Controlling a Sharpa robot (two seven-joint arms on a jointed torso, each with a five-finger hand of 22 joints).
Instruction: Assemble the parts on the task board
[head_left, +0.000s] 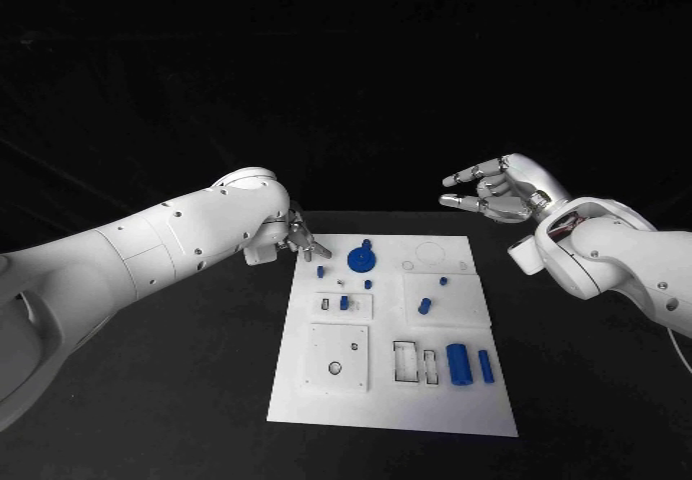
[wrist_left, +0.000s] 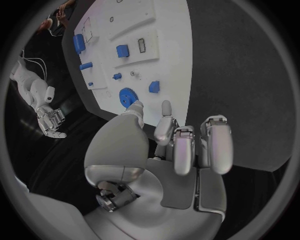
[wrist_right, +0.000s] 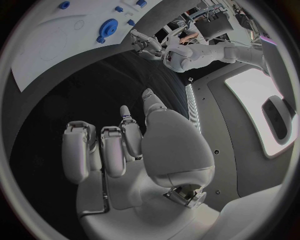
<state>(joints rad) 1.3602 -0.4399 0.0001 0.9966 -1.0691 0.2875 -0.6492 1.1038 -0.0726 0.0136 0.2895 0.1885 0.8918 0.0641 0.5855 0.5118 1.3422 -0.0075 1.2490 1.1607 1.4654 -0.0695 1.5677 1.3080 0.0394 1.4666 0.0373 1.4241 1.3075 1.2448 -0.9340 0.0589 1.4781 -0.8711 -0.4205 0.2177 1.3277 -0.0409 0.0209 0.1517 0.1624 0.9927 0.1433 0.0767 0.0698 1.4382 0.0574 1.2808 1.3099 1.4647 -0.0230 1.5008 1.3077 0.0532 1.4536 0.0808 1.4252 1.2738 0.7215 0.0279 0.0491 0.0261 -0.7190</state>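
The task board (head_left: 392, 400) lies in the middle of the black table (head_left: 173, 420), long edges running away from the robot. The left hand (head_left: 300, 243) hovers at the board's far left corner, fingers loosely curled and parted, nothing grasped; its wrist view confirms an empty palm above the board's edge. The right hand (head_left: 495, 189) is raised well beyond the far right corner, clear of the board, fingers spread and slightly bent, holding nothing. A blue gear (head_left: 361, 261) rests near the far edge, left of centre, with a small blue peg (head_left: 320, 268) just beside it toward the left edge. A small blue block (head_left: 427, 304) lies right of centre, a smaller blue piece (head_left: 443, 282) beyond it. A blue cylinder (head_left: 457, 364) and a slimmer blue bar (head_left: 486, 366) lie side by side near the right edge at the near half. A square white plate (head_left: 340, 356) occupies the near left portion of the board.
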